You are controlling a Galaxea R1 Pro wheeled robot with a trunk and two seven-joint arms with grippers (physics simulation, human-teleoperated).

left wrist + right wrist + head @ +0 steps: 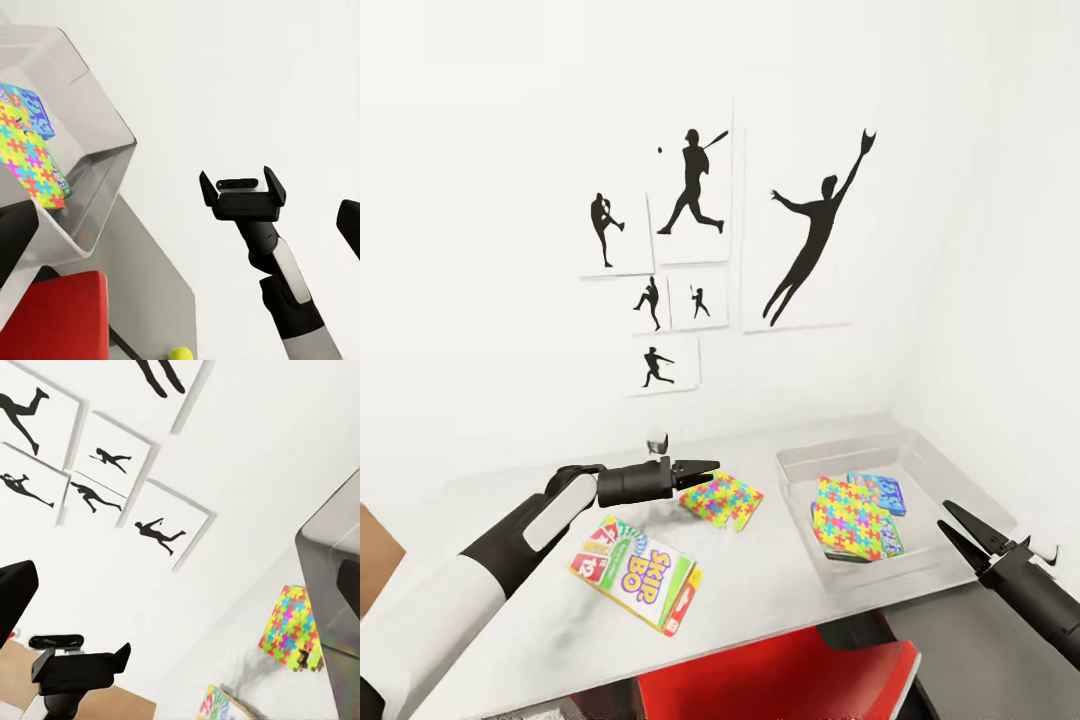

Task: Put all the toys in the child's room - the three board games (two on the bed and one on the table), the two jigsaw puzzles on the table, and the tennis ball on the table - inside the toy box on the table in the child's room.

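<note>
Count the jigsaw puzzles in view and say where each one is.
2. One jigsaw puzzle lies inside the toy box, overlapping a blue-teal board game. The other jigsaw puzzle is on the table, just beyond the left gripper. More could be hidden beneath.

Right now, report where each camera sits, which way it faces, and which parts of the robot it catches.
Head view: high on the head, facing down at the table and wall; left gripper and right gripper show.
Left wrist view: on the left arm, facing the toy box and right gripper.
Right wrist view: on the right arm, facing the wall pictures and left gripper.
All three share the toy box.
</note>
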